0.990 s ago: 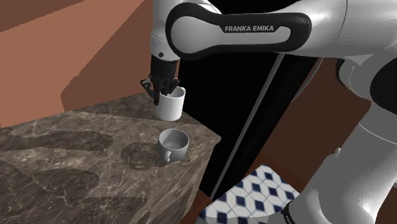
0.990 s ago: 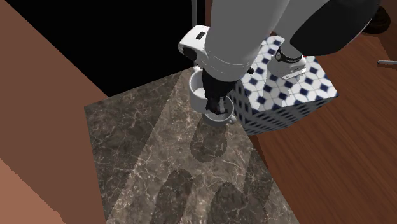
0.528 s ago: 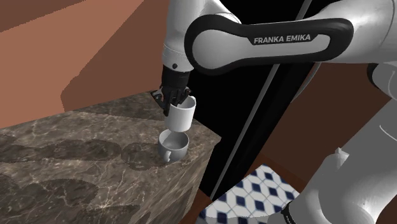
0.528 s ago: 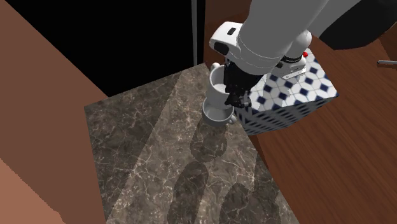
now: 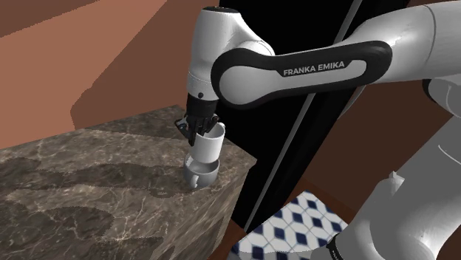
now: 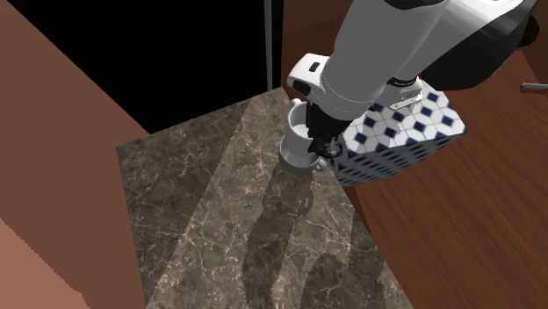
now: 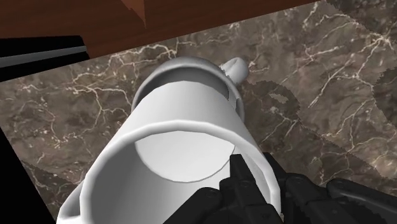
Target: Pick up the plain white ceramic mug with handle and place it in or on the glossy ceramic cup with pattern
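Note:
The white mug (image 5: 207, 147) hangs upright from my gripper (image 5: 199, 127), which is shut on its rim. The mug's base sits inside the mouth of the wider, pale grey cup (image 5: 200, 175), which stands on the marble counter near its corner. In the second exterior view the mug (image 6: 296, 132) is stacked in the cup (image 6: 299, 161) with the gripper (image 6: 321, 140) at its side. In the wrist view one finger is inside the mug (image 7: 184, 146) and one outside; the cup's rim (image 7: 167, 71) and handle (image 7: 235, 65) show beyond the mug.
The dark marble counter (image 5: 89, 185) drops off just past the cup. A brown wall rises behind it, with a black area beside that. My blue-and-white patterned stand (image 6: 404, 132) sits close to the counter's corner.
My gripper carried the mug from beside the cup to over it, then lowered it until its base entered the cup.

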`<state>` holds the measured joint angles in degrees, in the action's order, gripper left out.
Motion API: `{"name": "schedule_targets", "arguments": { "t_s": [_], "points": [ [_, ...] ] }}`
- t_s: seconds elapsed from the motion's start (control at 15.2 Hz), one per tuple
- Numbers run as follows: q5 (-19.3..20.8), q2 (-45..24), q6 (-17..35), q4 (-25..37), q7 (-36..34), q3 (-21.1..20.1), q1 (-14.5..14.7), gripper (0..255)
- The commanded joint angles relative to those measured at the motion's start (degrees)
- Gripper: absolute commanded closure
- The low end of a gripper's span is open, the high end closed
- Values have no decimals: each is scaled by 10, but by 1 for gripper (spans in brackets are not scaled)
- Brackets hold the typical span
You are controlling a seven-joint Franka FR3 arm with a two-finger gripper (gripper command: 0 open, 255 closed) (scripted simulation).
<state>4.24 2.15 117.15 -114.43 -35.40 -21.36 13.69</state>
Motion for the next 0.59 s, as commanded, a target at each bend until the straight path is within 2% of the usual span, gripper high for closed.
{"name": "schedule_targets", "arguments": {
  "t_s": [0.0, 0.26, 0.53],
  "points": [
    [2, -4, 16, -12, -2, 0, 0, 255],
    [8, -13, 46, -34, -7, -1, 0, 255],
    [8, -14, 49, -36, -8, -1, 0, 255]
  ]
}}
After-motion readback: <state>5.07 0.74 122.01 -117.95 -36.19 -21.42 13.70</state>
